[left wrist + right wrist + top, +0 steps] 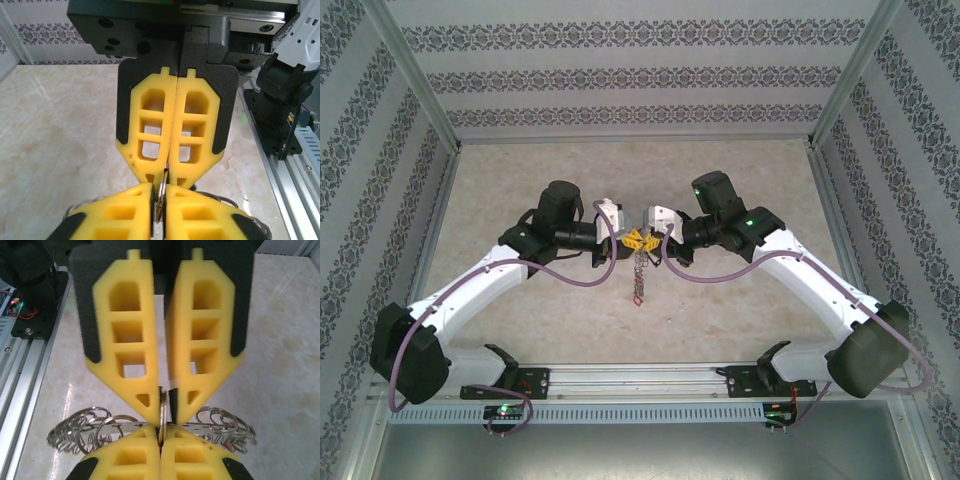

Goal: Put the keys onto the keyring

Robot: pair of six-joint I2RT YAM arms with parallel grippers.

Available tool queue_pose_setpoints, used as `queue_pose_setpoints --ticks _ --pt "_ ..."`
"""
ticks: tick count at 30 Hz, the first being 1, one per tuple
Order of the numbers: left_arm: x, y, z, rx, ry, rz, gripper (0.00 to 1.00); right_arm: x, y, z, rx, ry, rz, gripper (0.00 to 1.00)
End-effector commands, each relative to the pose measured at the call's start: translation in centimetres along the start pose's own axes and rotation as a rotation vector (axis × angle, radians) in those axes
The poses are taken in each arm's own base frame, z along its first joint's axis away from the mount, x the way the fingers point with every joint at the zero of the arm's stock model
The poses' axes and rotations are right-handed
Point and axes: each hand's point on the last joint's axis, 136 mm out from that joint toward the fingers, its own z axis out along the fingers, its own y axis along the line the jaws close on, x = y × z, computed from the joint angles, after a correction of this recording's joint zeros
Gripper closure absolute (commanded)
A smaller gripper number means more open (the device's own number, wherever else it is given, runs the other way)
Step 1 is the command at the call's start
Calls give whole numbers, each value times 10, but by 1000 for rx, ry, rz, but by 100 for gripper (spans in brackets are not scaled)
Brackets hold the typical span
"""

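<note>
Right claw pinching keyring, left claw closing on it.

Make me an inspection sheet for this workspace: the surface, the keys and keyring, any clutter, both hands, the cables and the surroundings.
Surface: glossy beige marbled tabletop.
Job's things: keyring, a silvery chain of wire loops, is pinched where the two hands meet and trails away from them. Keys: one red tag at the chain's far end, the rest too small to make out.
Clutter: nothing seen.
Hands: left hand is closing on the keyring. Right hand is shut on the keyring, tip to tip with the left.
Cables: purple cables loop along both arms, away from the fingers.
Surroundings: patterned wall panels on three sides and a metal rail at the near edge.
</note>
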Motion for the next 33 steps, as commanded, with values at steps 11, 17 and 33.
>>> queue_pose_setpoints --ticks 11,17,33 --pt "-24 -10 2 40 -82 42 100 -20 4 -13 15 -79 -54 82" --pt "-55 -15 -6 58 -219 95 100 -17 4 -27 12 -112 -27 84" --pt "-66 -17 -12 31 -314 153 100 -23 7 -32 -11 -161 -33 87"
